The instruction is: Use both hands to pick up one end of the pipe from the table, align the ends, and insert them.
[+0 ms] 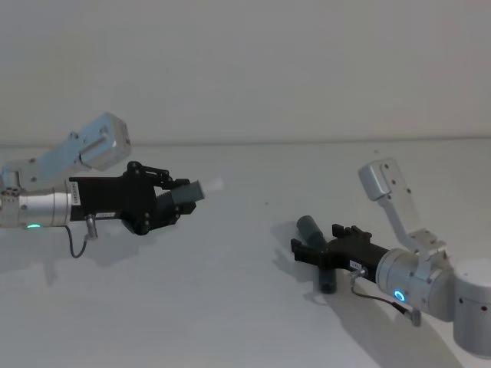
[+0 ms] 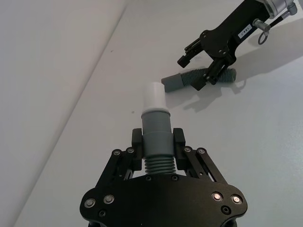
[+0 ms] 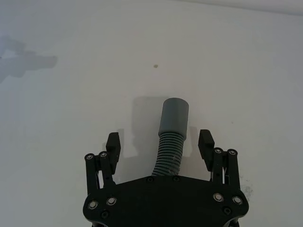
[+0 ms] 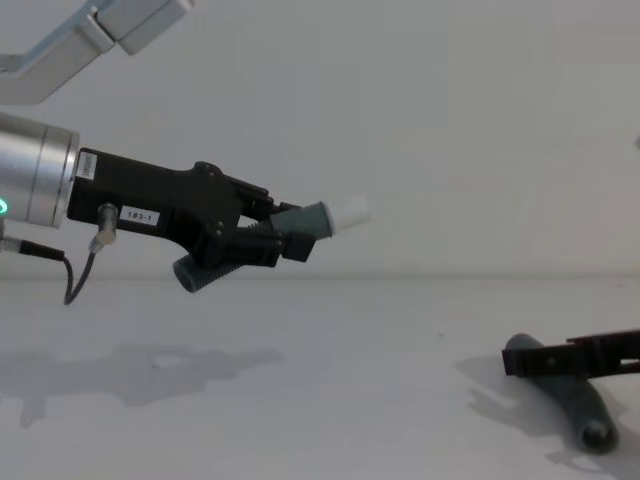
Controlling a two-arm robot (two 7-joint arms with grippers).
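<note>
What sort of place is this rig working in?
Probably a lab test bench: a plain white table, a blank white wall behind, and two grey pipe pieces, the white-tipped piece held by the left gripper, the other piece on the table inside the open right gripper.

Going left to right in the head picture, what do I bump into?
Left gripper shut on the white-tipped pipe piece → the other grey pipe piece lying on the table, right gripper open around it.
</note>
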